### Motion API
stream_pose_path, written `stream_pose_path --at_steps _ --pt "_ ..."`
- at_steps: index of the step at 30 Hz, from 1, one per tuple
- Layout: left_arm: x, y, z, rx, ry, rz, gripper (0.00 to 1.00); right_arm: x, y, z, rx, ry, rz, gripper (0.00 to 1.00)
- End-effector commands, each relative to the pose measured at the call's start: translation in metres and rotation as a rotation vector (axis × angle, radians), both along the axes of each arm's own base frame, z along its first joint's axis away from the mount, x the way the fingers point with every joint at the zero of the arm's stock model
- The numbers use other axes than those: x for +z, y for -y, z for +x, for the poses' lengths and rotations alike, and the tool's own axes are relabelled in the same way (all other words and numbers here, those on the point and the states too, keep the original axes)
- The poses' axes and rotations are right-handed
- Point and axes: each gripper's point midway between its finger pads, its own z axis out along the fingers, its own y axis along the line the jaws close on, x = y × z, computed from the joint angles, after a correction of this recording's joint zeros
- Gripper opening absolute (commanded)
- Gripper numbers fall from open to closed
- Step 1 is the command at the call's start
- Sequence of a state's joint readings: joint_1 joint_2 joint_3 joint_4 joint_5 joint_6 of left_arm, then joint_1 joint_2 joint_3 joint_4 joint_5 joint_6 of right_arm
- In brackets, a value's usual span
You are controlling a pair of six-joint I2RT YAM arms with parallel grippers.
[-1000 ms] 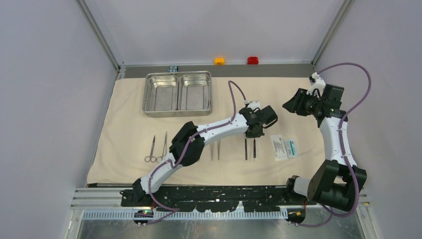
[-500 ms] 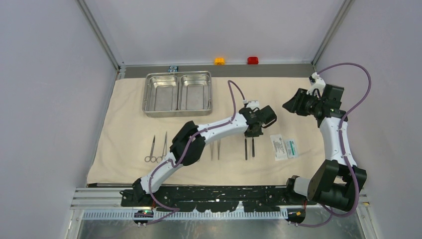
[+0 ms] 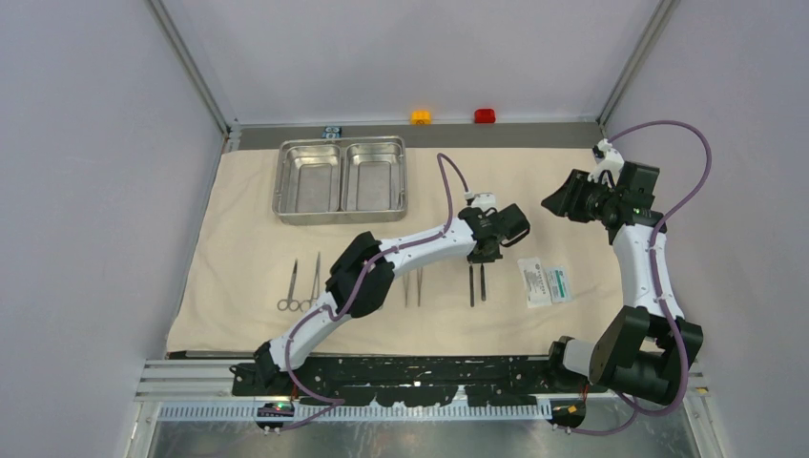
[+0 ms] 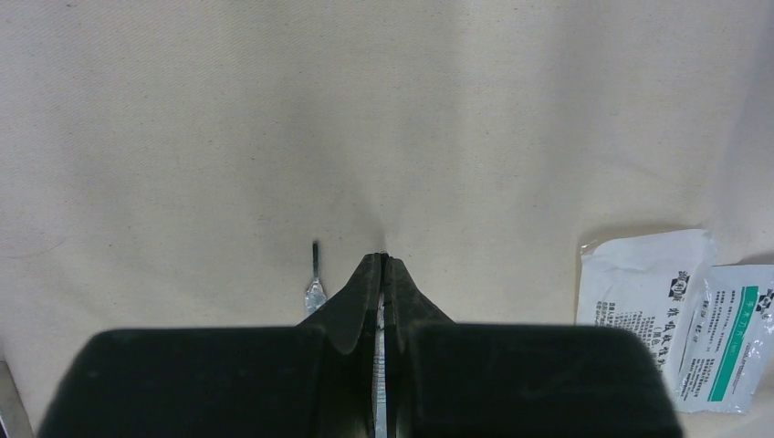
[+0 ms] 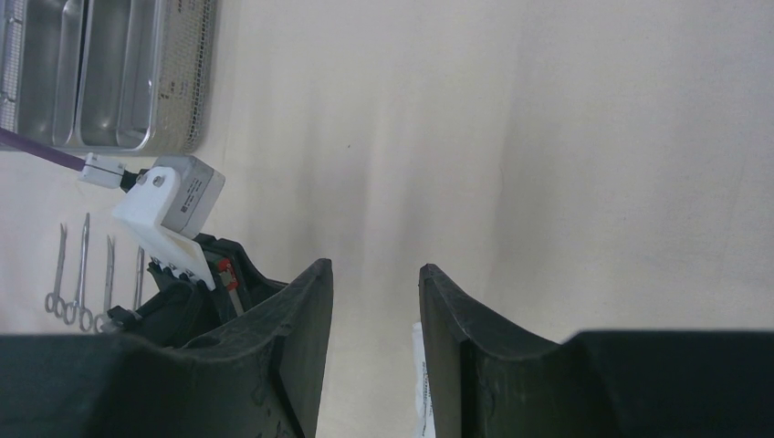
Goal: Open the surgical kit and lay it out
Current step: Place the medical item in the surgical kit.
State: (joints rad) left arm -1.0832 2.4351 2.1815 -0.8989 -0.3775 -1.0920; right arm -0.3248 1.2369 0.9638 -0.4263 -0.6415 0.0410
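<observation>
The beige cloth wrap (image 3: 248,219) lies spread flat over the table. On its far left stands the empty steel two-compartment tray (image 3: 340,218). Laid in a row near the front are ring-handled scissors (image 3: 290,286), tweezers (image 3: 412,286), two thin straight tools (image 3: 471,286) and the white-and-green packet (image 3: 545,282). My left gripper (image 4: 383,258) is down at the cloth, shut on the right-hand thin tool (image 3: 483,284), a silver strip showing between its jaws. The other thin tool (image 4: 315,283) lies just to its left. My right gripper (image 5: 376,266) hangs open and empty above the cloth's right side.
An orange button (image 3: 421,116) and a red button (image 3: 485,115) sit on the back ledge, with a small black-and-blue block (image 3: 331,132) behind the tray. Grey walls close in on both sides. The left arm stretches across the front tools.
My left gripper has shifted slightly left and back, dragging the right-hand thin tool closer to its neighbour. The right arm has not moved.
</observation>
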Motion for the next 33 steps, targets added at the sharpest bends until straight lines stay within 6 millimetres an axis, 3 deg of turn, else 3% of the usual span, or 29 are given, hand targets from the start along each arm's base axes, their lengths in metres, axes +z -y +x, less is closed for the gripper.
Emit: stream_pose_path --at_steps 1,18,33 --pt "0.001 -0.006 0.009 0.025 0.035 0.021 0.0 0.004 0.001 0.004 0.004 0.033 0.0 0.45" --pt "-0.016 -0.009 0.005 0.023 0.017 0.043 0.02 0.004 0.001 0.004 0.006 0.034 0.0 0.45" --pt "-0.017 -0.006 0.006 0.011 0.029 0.043 0.07 0.002 0.001 0.004 0.005 0.029 0.003 0.45"
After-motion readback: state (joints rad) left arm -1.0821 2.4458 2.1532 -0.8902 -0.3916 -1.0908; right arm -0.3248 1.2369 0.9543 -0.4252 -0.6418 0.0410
